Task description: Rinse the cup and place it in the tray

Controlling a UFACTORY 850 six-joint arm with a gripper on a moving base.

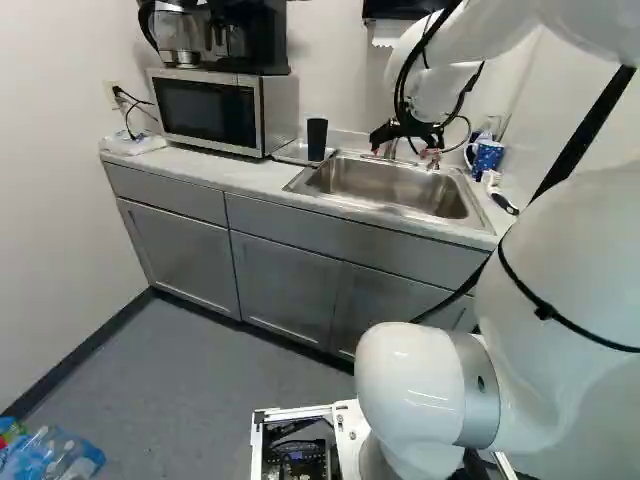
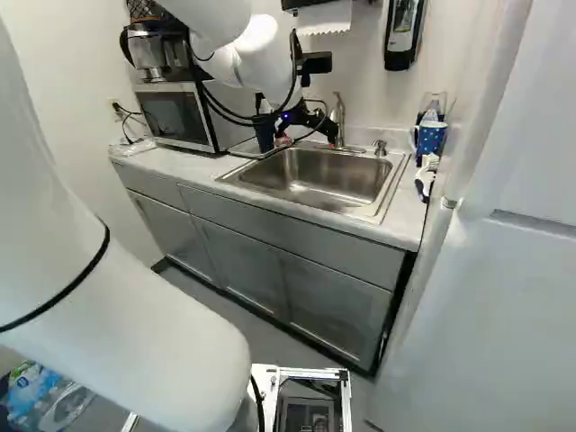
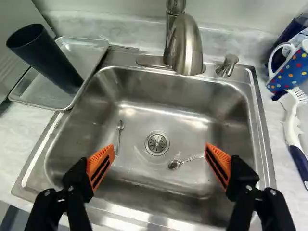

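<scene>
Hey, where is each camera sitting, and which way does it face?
Left base view: on the base, behind and left of the white jointed arm, which stands right of middle; looks ahead, down at the grey cabinets.
Right base view: behind and right, facing the same cabinets; arm left of middle.
Wrist view: on the wrist, looking along the black gripper with orange pads, both fingers showing.
All share the rectangular steel sink and tall black cup.

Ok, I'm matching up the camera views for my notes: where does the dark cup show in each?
Left base view: the cup is at upper middle, between microwave and sink.
Right base view: the cup is in the upper half, just left of the middle.
Wrist view: the cup is in the tray, across the sink from the polka-dot mug.
Shared landmark: the sink.
</scene>
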